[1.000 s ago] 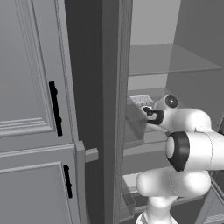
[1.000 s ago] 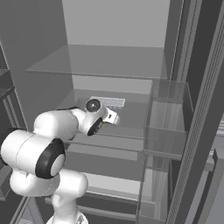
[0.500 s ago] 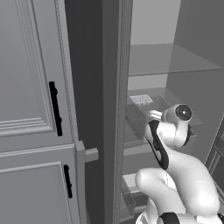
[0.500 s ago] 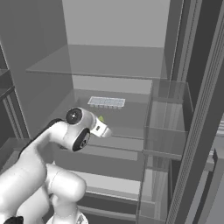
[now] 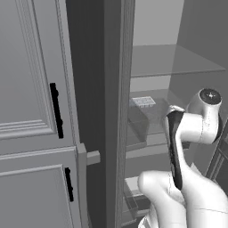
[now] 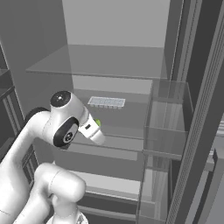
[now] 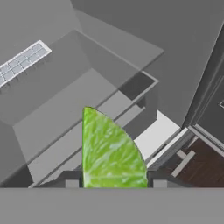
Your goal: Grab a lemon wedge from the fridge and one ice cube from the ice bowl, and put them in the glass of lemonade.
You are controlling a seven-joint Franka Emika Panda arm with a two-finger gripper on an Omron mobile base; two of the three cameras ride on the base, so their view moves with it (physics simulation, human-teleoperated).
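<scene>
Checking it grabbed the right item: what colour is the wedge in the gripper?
Yellow-green, mottled with paler flecks; the lemon wedge shows best in the hand view.

left base view: from behind-left, faces open fridge (image 5: 156,67) | right base view: from behind-right, same glass shelves, white tray (image 6: 106,102) in both | hand view: close, looks down along gripper (image 7: 114,181)

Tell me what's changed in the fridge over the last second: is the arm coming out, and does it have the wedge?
The arm has drawn back out of the fridge, the hand pulling away from the white tray on the glass shelf. The lemon wedge sits between the pincer tips and rides with it; a green speck shows at the hand in the right base view. The tray, shelves and open door have not moved.
</scene>
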